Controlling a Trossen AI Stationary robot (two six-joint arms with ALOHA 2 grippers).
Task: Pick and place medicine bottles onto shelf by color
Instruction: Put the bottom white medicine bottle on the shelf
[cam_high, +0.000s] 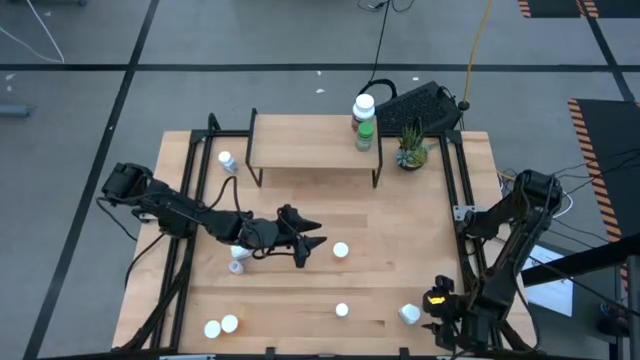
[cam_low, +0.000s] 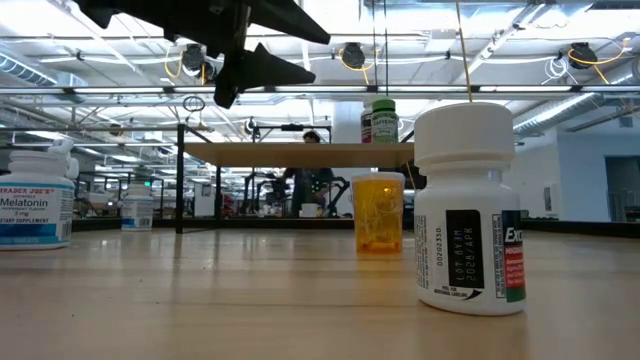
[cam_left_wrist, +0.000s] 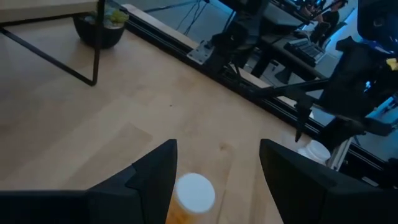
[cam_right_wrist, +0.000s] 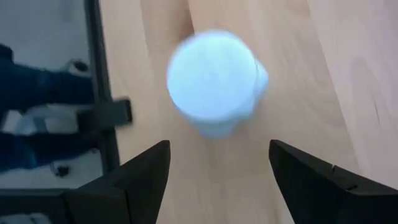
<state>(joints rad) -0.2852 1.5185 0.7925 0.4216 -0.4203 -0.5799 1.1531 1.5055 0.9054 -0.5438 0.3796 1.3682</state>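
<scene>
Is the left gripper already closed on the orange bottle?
No. In the left wrist view the left gripper is open, its fingers apart above the white-capped orange bottle, not touching it.

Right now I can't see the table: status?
Left gripper open above orange bottle. Right gripper open over white bottle. Shelf holds two bottles. Nothing blocking.

Bright overhead ceiling lights (cam_low: 90, 60) glare across the low view, silhouetting the arm above. Shadows on the wooden surface (cam_high: 400, 270) stay soft. In the right wrist view the white bottle (cam_right_wrist: 214, 81) is badly blurred.
</scene>
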